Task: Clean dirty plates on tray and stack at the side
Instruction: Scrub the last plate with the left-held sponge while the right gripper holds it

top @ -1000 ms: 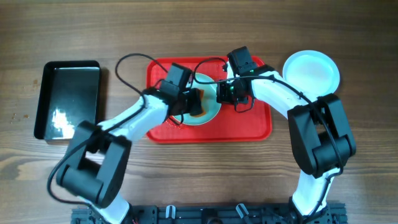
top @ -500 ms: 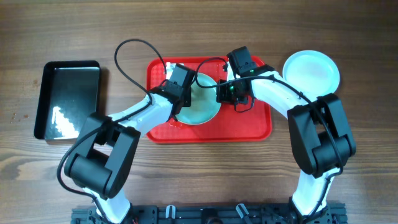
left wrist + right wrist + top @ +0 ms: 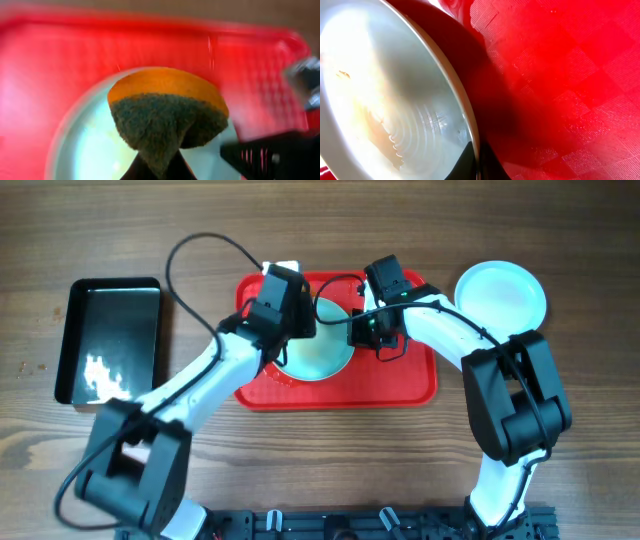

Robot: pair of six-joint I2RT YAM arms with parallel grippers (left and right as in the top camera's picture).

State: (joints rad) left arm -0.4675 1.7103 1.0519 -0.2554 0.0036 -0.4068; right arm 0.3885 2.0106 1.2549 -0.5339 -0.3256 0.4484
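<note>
No legible text, label, brand, number or sign in any view. Checked the red tray at centre, the plates at 2 o'clock and the black tray at 9 o'clock. All surfaces are plain, and the left wrist view is blurred.

Two plates to be seen: one plate inside the red tray, one more plate out on the table. Two trays: the red tray plus one black tray. One sponge, orange over dark. Two arms: left arm, right arm.
</note>
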